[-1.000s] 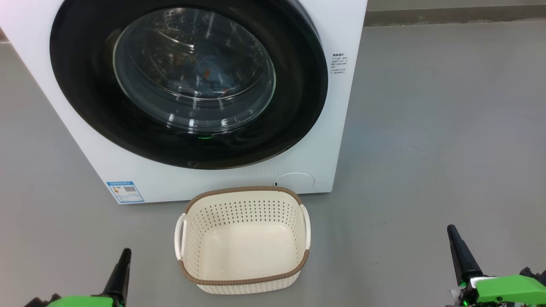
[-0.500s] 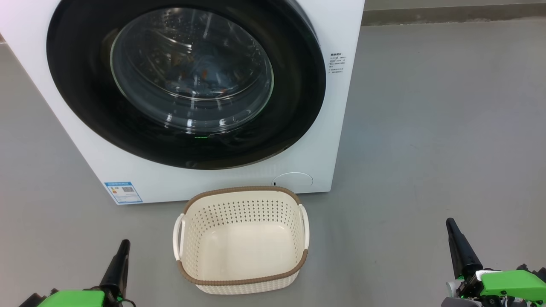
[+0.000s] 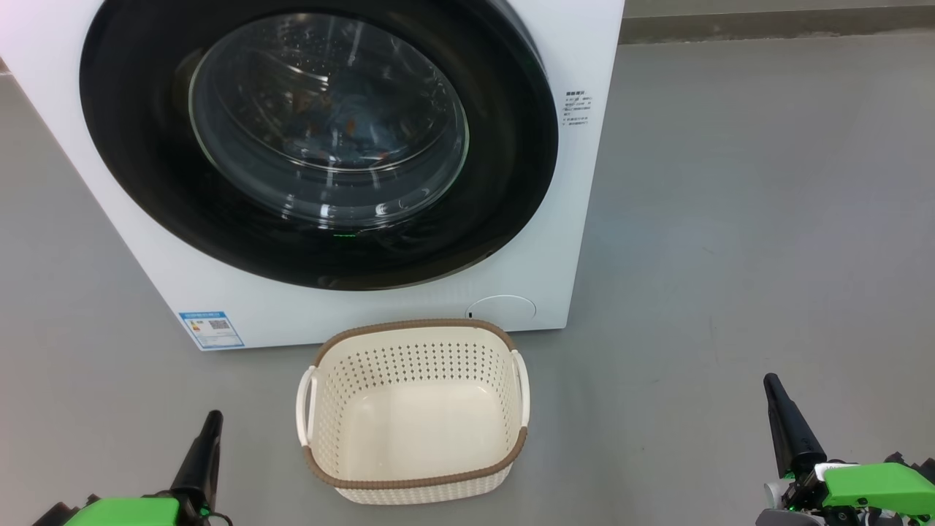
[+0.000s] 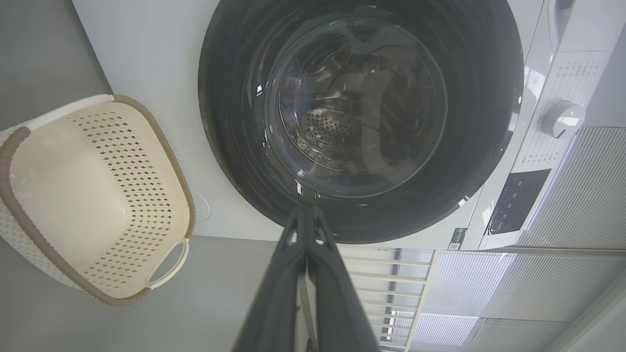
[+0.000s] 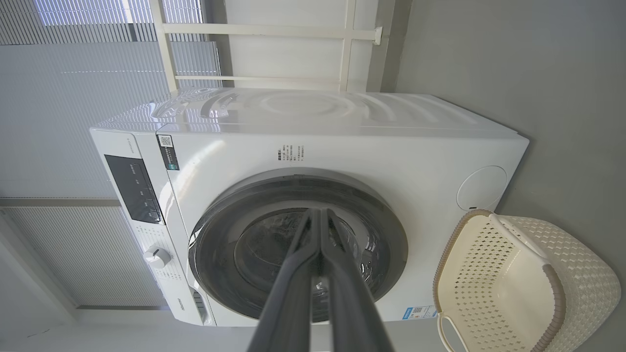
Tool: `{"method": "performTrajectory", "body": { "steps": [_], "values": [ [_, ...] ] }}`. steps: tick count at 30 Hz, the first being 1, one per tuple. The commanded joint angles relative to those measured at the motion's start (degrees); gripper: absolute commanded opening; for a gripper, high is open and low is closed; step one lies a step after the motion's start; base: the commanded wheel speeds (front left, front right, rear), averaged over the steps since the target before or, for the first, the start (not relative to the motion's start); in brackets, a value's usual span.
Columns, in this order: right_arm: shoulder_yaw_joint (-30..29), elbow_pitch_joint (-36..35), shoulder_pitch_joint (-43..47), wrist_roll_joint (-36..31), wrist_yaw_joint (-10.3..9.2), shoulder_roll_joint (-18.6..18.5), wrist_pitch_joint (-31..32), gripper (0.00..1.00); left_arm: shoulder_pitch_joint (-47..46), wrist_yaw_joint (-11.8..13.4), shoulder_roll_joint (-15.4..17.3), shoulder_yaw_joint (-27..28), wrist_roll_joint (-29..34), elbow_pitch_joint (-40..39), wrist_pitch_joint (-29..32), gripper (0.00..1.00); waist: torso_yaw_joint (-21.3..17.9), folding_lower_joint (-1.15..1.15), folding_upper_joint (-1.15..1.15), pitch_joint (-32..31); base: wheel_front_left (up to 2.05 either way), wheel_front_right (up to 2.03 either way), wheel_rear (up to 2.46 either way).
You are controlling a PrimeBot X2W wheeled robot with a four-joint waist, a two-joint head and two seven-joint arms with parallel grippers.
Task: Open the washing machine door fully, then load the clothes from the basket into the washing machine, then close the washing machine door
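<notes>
The white washing machine [image 3: 577, 219] [image 5: 371, 146] fills the upper left of the head view. Its round black-rimmed washing machine door [image 3: 504, 175] [image 4: 489, 88] [image 5: 391, 244] lies flat against the front. Through the glass I see the light blue clothes [image 3: 343, 131] inside the drum. The cream basket [image 3: 416, 478] [image 4: 29, 264] [image 5: 582, 278] stands on the floor before the machine with nothing in it. My left gripper [image 3: 212, 420] [image 4: 305, 211] is shut at the lower left, and my right gripper [image 3: 771, 383] [image 5: 318, 212] is shut at the lower right, both well back from the machine and holding nothing.
Grey floor [image 3: 767, 219] spreads wide to the right of the machine and around the basket. A blue label sticker [image 3: 210, 329] and a round cover [image 3: 502, 308] sit low on the machine's front. Its control panel and knob [image 4: 562, 120] [image 5: 156, 256] lie near the top.
Since a second ago the whole head view has shifted slightly, so the camera moved. From half a second ago to now nothing differs.
</notes>
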Motion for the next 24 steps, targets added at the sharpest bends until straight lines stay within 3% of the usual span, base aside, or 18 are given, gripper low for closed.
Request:
{"method": "performTrajectory", "body": {
  "steps": [1,24],
  "values": [
    [1.23,-1.44,-2.36,0.27,0.10,-0.19,0.48,0.00,-2.36,-0.56,1.09,2.04,-0.48,-1.11,0.36,0.00,0.00,0.00,0.00,0.00,0.00,0.00,0.00],
    [1.25,-1.44,-2.35,0.29,0.10,-0.19,0.46,0.00,-2.36,-0.56,1.08,2.05,-0.47,-1.11,0.38,0.00,0.00,0.00,0.00,0.00,0.00,0.00,0.00]
  ]
}}
